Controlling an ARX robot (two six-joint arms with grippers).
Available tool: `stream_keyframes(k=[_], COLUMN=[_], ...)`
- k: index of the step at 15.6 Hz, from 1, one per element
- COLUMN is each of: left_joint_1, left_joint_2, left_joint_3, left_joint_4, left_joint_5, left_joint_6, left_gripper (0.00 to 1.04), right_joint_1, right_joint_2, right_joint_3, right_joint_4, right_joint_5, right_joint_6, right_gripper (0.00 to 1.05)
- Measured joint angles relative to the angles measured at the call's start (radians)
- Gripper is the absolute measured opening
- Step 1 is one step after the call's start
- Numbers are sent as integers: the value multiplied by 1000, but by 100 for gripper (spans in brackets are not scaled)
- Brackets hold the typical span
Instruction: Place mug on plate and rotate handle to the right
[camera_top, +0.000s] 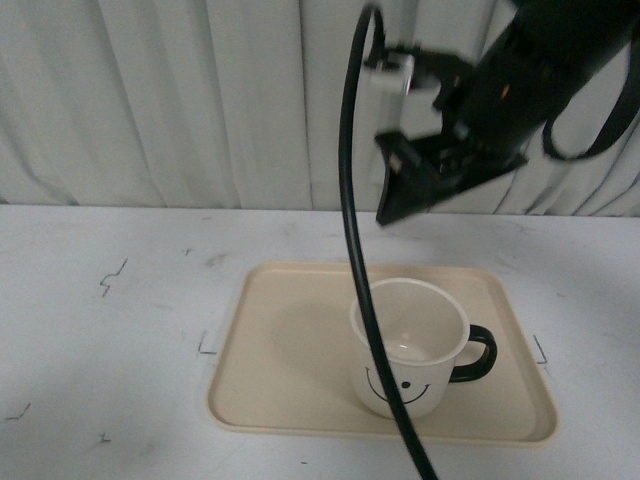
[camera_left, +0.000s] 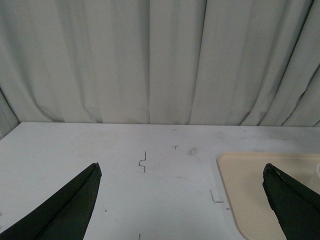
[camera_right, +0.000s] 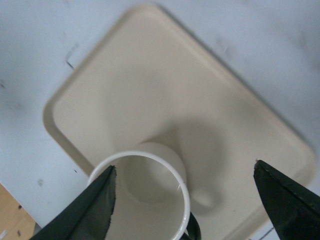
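Observation:
The white mug (camera_top: 410, 345) stands upright on the right half of the beige plate (camera_top: 270, 340). Its smiley face points toward the camera and its black handle (camera_top: 478, 355) points right. My right gripper (camera_top: 420, 175) is open and empty, raised well above the plate behind the mug. In the right wrist view its gripper (camera_right: 184, 165) looks down on the mug's rim (camera_right: 145, 190), the handle (camera_right: 192, 230) and the plate (camera_right: 150, 90). My left gripper (camera_left: 181, 167) is open and empty over bare table, left of the plate's corner (camera_left: 260, 200). It is not in the front view.
A black cable (camera_top: 355, 250) hangs from the right arm across the front view, in front of the mug. The white table (camera_top: 110, 330) has small black marks. A pleated white curtain (camera_top: 200, 100) closes the back. The table's edge shows in the right wrist view (camera_right: 10, 215).

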Motion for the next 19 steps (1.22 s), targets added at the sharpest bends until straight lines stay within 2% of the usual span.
stream_keyframes(k=[1, 2, 3, 4, 5, 6, 7, 9, 13, 17, 19], left_joint_1=[0, 0, 0, 0, 0, 0, 0, 0, 0, 0, 0], left_joint_2=[0, 0, 0, 0, 0, 0, 0, 0, 0, 0, 0], left_joint_3=[0, 0, 0, 0, 0, 0, 0, 0, 0, 0, 0], left_joint_4=[0, 0, -1, 0, 0, 0, 0, 0, 0, 0, 0], left_joint_5=[0, 0, -1, -2, -1, 0, 0, 0, 0, 0, 0], left_joint_6=[0, 0, 0, 0, 0, 0, 0, 0, 0, 0, 0], left_gripper=[98, 98, 98, 98, 98, 98, 98, 98, 98, 98, 98], right_joint_1=[10, 10, -3, -37, -60, -98, -116, -125, -189, -224, -257], right_joint_2=[-89, -230, -310, -360, -386, -441, -502, -607, -765, -954, -977], right_joint_3=[-118, -396, -606, -783, -886, -1037, -1137, -1251, -1477, -1613, -1662], right_joint_4=[343, 829, 1108, 1342, 1467, 1632, 1727, 1791, 1797, 1746, 1818], right_joint_5=[129, 392, 522, 565, 565, 560, 545, 504, 461, 410, 377], right_joint_6=[54, 182, 259, 306, 327, 346, 356, 360, 365, 365, 365], right_gripper=[84, 70, 59, 48, 41, 28, 17, 2, 2, 2, 2])
